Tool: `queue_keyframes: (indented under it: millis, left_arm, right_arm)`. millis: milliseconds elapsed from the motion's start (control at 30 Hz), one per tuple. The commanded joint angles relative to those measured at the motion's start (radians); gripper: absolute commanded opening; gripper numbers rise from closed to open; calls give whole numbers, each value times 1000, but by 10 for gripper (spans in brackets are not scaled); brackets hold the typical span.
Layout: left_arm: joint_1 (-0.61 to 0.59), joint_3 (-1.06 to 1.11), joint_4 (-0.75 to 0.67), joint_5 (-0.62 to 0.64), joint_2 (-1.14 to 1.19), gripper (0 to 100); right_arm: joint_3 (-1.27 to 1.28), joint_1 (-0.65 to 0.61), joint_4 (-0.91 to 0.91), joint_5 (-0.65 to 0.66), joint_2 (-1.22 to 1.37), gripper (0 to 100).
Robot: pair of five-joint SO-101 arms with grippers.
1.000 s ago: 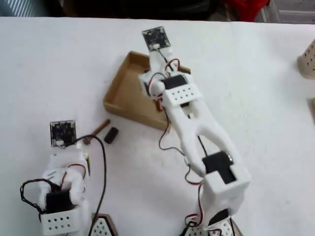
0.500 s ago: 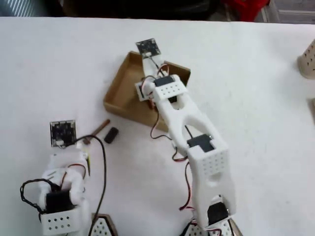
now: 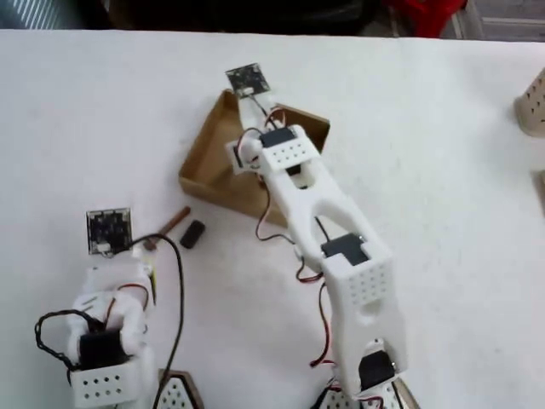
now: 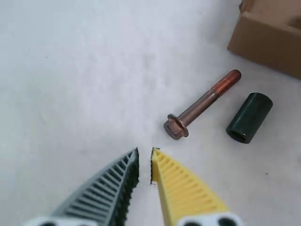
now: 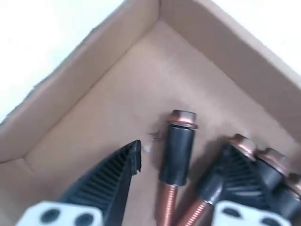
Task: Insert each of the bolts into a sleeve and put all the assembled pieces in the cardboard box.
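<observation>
My right gripper (image 5: 183, 149) hangs open inside the cardboard box (image 5: 94, 94), its black fingers either side of a copper bolt in a black sleeve (image 5: 177, 153) lying on the box floor. More assembled pieces (image 5: 263, 165) lie beside it. From above, the right arm (image 3: 315, 196) covers the box (image 3: 209, 166). A loose copper bolt (image 4: 202, 103) and a dark sleeve (image 4: 250, 117) lie on the white table just ahead of my left gripper (image 4: 144, 157), which is shut and holds nothing. The same bolt (image 3: 176, 220) and sleeve (image 3: 193, 233) lie between the left arm (image 3: 106, 315) and the box.
A beige perforated object (image 3: 532, 102) stands at the table's right edge. A black cable (image 3: 179, 290) loops from the left arm close to the loose bolt. White tabletop (image 3: 409, 128) stretches to the right of the box.
The right arm has swung left over the box, its wrist shifting toward the far left corner. The left arm, loose bolt and sleeve have stayed put.
</observation>
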Motion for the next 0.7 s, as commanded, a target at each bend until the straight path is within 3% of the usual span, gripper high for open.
queue_keyframes:
  millis: [0, 133, 333, 567, 667]
  left_arm:
    - [-7, -2, 0, -8, -7, 76]
    - [-7, -2, 0, -8, -7, 76]
    - [-7, -2, 0, -8, -7, 76]
    - [-7, -2, 0, -8, -7, 76]
    - [-7, -2, 0, -8, -7, 76]
  right_arm:
    - [-26, 21, 18, -2, -99, 154]
    - [-25, 18, 119, -2, -222, 10]
    - [51, 12, 211, -8, -403, 17]
    - [385, -59, 136, -11, -679, 17]
    - [514, -101, 102, -81, -785, 17]
